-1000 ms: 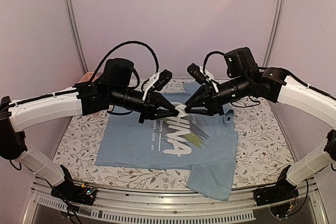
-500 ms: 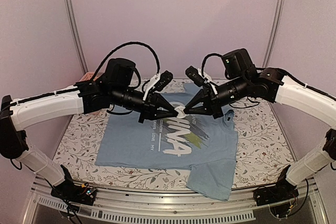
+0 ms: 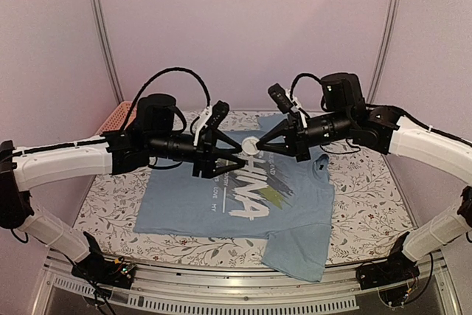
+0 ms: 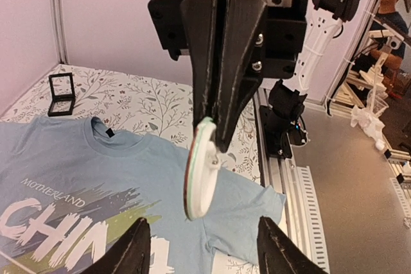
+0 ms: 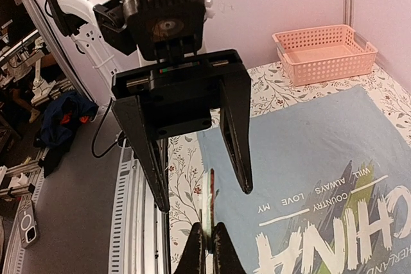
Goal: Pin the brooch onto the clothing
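The right gripper (image 5: 207,239) is pinching the brooch (image 4: 202,171) above the clothing (image 4: 64,158) and seemingly handing it over; the left gripper's (image 4: 203,222) spread fingers need closing next.

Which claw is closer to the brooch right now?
Right. The right claw is shut on the brooch; the left claw faces it open, fingers spread either side, not touching.

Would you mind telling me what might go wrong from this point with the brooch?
The right pincer grips the brooch only by its edge, in the air above the shirt; it may slip and drop. The left pincer is open on either side of it, so closing off-centre may knock it loose or strike the right pincer.
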Controlling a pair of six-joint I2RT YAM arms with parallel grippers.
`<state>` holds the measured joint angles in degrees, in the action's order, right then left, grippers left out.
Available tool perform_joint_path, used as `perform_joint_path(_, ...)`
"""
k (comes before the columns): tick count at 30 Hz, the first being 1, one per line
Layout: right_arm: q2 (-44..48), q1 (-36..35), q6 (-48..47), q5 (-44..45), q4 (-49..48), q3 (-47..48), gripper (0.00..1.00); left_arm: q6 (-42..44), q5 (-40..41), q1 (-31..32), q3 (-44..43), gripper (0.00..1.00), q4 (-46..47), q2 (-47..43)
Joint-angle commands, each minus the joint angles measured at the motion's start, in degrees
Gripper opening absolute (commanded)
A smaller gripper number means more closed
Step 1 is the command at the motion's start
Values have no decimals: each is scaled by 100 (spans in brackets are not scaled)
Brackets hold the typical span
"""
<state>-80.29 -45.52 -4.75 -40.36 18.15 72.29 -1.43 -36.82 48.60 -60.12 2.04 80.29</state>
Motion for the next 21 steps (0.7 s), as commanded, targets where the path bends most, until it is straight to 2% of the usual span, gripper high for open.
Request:
perform_joint_path(1,452,43,1259,-33,-2305,-760,0,-705,4,-64,624,54,2032,-323)
perform_joint_path(3,549,36,1507,-46,-2888,-1015,0,-796,107,-67,669,49,2271,-331)
perform_joint_path(11,453,34,1644,-123,-3072,-1068,0,-858,-212,-64,277,41,2318,-43)
perform_joint_path(16,479,34,1628,-155,-3063,-1107,0,-896,-378,-62,244,23,2540,-33)
perform_joint_path(20,492,34,1579,-144,-3020,-1112,0,-803,-346,-74,173,0,2411,-31)
perform_joint_path(21,496,34,1575,-159,-3019,-1112,0,-779,-348,-71,161,0,2353,-36)
